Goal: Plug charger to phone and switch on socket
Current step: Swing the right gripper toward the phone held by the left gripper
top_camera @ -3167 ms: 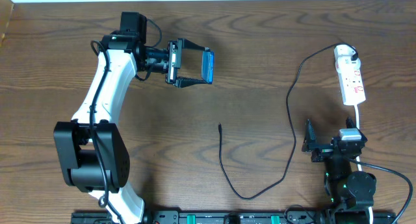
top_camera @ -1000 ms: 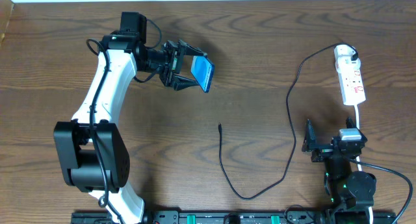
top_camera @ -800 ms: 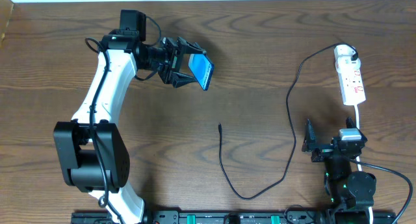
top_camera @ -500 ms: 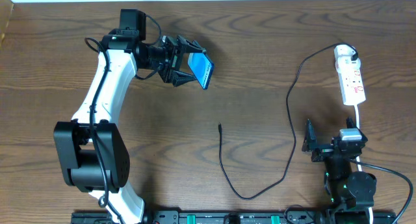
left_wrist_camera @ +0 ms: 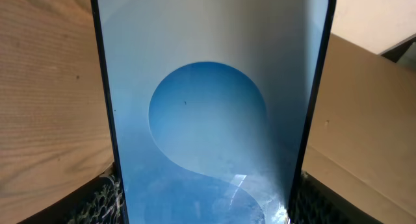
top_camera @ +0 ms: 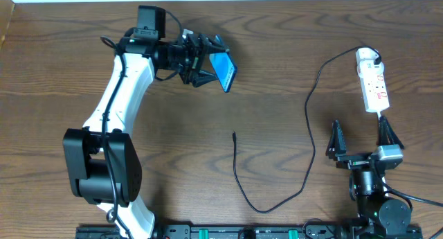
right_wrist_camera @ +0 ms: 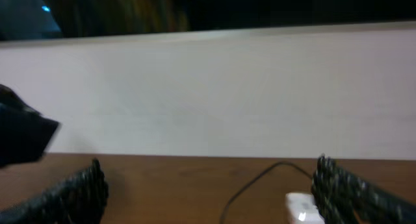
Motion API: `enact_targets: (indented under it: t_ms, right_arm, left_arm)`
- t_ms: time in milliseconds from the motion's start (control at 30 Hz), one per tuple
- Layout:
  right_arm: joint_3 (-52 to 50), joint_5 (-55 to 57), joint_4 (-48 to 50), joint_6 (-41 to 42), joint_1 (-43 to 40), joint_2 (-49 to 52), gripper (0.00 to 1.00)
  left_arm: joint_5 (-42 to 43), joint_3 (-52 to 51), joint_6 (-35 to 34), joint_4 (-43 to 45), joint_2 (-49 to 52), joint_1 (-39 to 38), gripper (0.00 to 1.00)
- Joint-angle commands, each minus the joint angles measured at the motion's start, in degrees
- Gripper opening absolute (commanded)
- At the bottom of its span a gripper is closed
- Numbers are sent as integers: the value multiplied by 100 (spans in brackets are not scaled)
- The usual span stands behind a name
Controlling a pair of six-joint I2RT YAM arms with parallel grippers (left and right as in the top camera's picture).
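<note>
Black, rough-textured fingers (right_wrist_camera: 78,193) of the right claw (top_camera: 360,128) stood nearest us, spread as wide as they go and holding nothing, well above the table (top_camera: 173,163). Its own camera was blurred. There we made out a pale wall (right_wrist_camera: 208,94), a dark shape (right_wrist_camera: 23,138) at the left that we could not identify, the table, the black cable, and the socket (right_wrist_camera: 302,210), cut off by the bottom edge.

Farther out, the charger (top_camera: 235,159) lay loose on the wood. Its plug tip (top_camera: 234,135) sat free near the middle, well apart from both claws. The cable looped toward us, then ran back to the socket at the far right. The socket's switch was too small to read from above.

Farthest back, the left claw (top_camera: 213,61) was clamped across the long edges of the phone (top_camera: 225,71), holding it tilted above the table. In the left wrist view the pale blue screen filled the middle of the picture, with its top and bottom running out of frame.

Against the picture from half a second before, the left arm had swung rightward and toward the rear, with the phone turned further. The right claw had turned so that both fingers pointed away from us. The charger and socket had not moved.
</note>
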Motion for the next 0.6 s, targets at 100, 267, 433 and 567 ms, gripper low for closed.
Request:
enact_targets:
  t_ms: [100,267,433,567]
  right_arm:
    - [970,-629,-723,691,46,734,99]
    - [1829,-988,-933,706,46,2039,99]
    - [3058,-2197,-1349,756,46,3860,99]
    - [4127,-4238,-1617,789,48,5464,99]
  left_arm:
    - [-885,92,-557,42,-236,-31,7]
    - [-1322,92,-752,42,-236,-81,7]
    - [-1718,92,-800,44,-236,-199,7]
    - [-1727,92,-892,44,-236,-306,7]
